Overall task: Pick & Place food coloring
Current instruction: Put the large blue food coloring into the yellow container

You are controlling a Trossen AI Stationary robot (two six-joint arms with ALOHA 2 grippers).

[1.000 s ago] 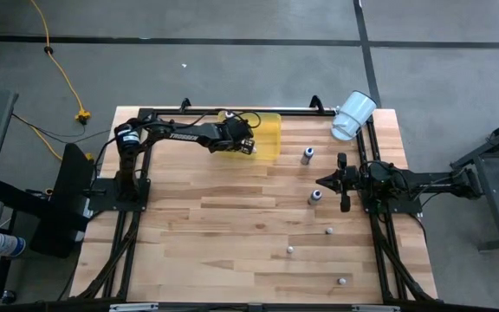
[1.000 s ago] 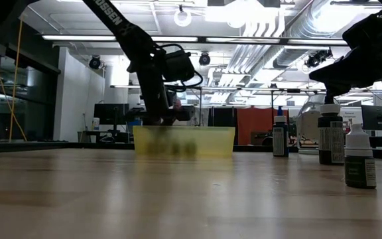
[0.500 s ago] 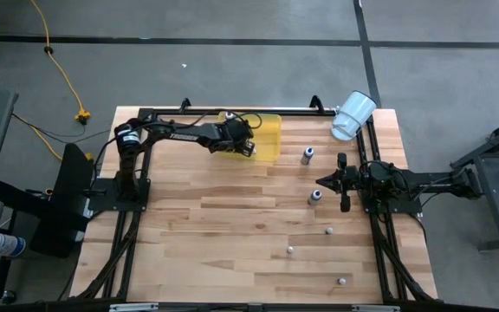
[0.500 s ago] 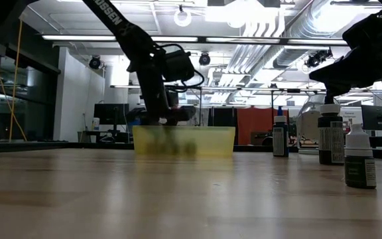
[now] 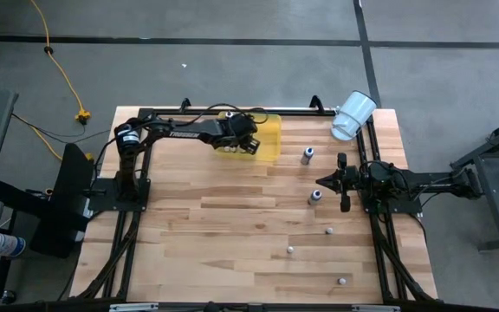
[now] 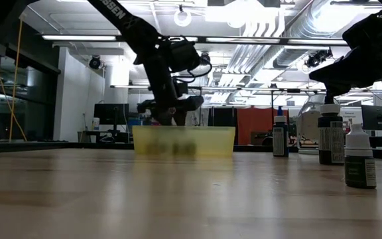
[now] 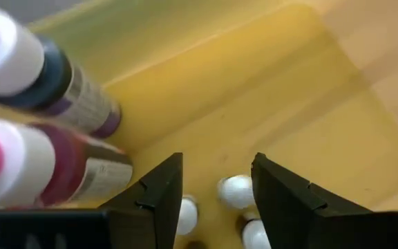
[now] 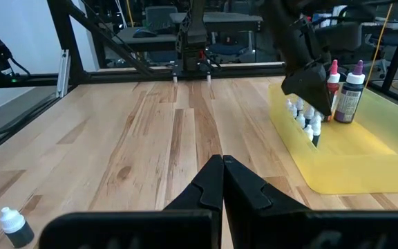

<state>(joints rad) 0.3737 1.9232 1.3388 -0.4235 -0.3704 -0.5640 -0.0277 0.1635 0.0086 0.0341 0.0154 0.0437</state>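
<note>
Food coloring: several bottles inside yellow tray, others loose on worktop beyond it; left gripper newly raised above tray, jaws released and empty, drop apparently done; right gripper clenched, idle; tray contents plain only in wrist views.

Wide bare wooden tabletop across the left and near-centre, free for passage. On the right half, dark-bodied, pale-capped food-colouring bottles scattered well apart, with gaps between. At the far edge, translucent yellow rectangular tray, crowded with bottles, left gripper standing open above its floor. Tipped white plastic cup blocking the far right corner.
</note>
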